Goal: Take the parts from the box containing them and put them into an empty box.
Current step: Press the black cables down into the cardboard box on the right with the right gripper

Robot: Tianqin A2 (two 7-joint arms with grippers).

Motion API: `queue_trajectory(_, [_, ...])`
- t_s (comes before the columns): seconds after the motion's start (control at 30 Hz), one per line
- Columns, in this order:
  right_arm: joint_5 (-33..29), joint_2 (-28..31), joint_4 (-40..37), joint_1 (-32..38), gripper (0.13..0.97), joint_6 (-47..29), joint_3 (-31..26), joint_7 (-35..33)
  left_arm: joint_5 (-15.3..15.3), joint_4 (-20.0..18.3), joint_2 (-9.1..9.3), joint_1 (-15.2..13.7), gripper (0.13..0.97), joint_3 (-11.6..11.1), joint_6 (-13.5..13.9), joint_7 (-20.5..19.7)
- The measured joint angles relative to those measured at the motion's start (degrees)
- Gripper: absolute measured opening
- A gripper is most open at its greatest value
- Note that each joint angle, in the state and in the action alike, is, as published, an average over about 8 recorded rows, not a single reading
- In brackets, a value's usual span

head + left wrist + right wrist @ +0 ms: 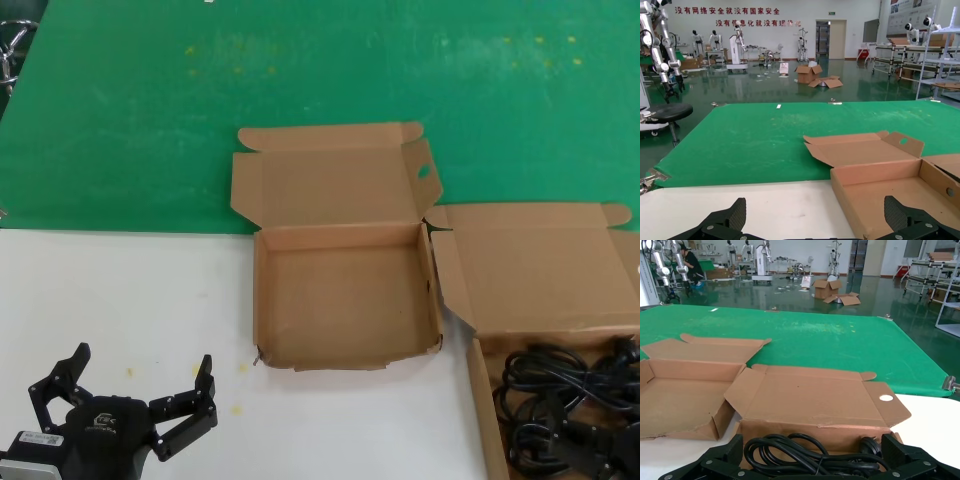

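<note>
My left gripper [135,385] sits low at the near left of the head view, its black fingers [62,375] spread wide and pointing forward, with the wrist housing [95,440] just behind them. In the left wrist view the same two fingertips [737,214] stand far apart at the frame's lower edge. My right gripper [812,452] shows partly at the lower right corner of the head view, over the box with the cables (its own wrist camera catches it better), and there its dark fingers [732,447] are parted widely too, angled forward and down.
</note>
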Motion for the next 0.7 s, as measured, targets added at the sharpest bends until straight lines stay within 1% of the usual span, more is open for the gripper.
queue_trajectory(0.7, [0.0, 0.0, 0.0, 0.0, 0.966, 0.0, 0.0, 0.0, 0.0, 0.0, 0.0, 0.0, 0.957, 0.0, 0.0, 0.0])
